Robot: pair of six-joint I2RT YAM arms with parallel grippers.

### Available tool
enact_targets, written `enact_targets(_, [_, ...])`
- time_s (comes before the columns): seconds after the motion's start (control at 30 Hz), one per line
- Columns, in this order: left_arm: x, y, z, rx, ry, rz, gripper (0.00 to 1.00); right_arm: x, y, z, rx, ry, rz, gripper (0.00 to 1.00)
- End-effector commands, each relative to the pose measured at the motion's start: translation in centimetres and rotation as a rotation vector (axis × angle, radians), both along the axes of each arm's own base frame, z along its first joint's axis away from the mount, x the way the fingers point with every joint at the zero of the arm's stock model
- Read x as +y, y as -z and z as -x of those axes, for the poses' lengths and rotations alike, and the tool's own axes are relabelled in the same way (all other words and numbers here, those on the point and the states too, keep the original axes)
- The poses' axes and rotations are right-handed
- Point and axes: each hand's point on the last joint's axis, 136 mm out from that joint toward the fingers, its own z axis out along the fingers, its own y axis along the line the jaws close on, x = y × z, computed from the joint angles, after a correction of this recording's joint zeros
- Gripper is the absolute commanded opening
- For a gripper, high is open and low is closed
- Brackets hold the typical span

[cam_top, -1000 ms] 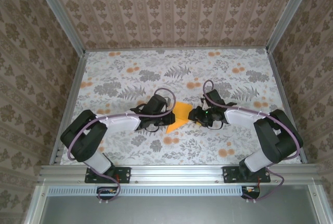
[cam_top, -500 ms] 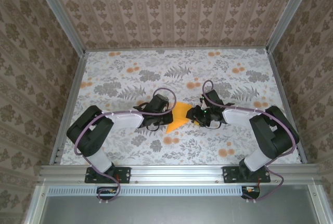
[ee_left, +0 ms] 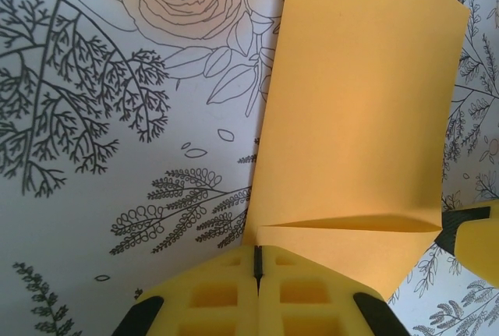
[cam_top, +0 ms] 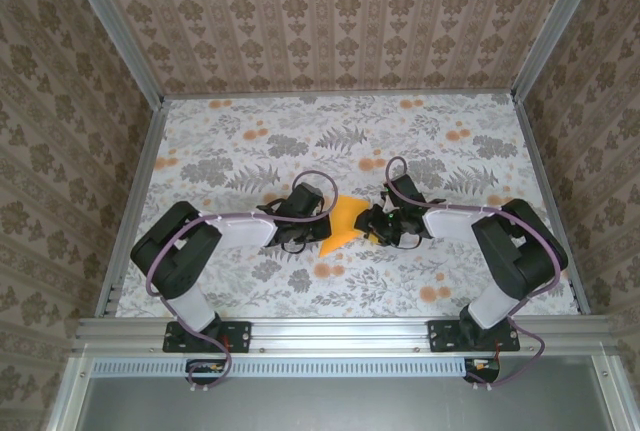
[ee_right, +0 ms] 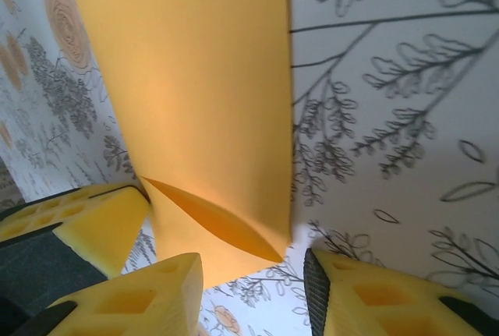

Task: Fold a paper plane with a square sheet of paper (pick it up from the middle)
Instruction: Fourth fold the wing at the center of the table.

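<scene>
- The left fingers are seen pressed shut, pad against pad, with the folded edge of the sheet of paper nipped right at their tips.
- The right fingers are held apart. A corner of the sheet lies in the gap just ahead of their tips, and nothing is clamped by them.
- Just past both sets of tips, the sheet is doubled over on itself. A loose lip is left gaping along the fold, so the crease is judged not yet pressed flat.
- Farther out, the sheet is stretched away from the left fingers towards the right fingers, low over the desk. Whether the desk is touched cannot be told.
- The paper is judged very light, thin and limp. It will sag where it is unsupported, it can be creased or torn by a hard tug, and it may slip out from between the pads.
- A hold is best taken on the doubled edge beside the gaping lip, opposite the left fingers, so that both layers are caught together and the fold can be drawn tight.
</scene>
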Motion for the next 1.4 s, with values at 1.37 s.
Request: enact_targets(1.37, [2.3,-3.9,-1.2,-0.062,-0.009,-0.06,0.22,2.3,-0.8,-0.2,-0.001,-0.012,-0.123,0.07])
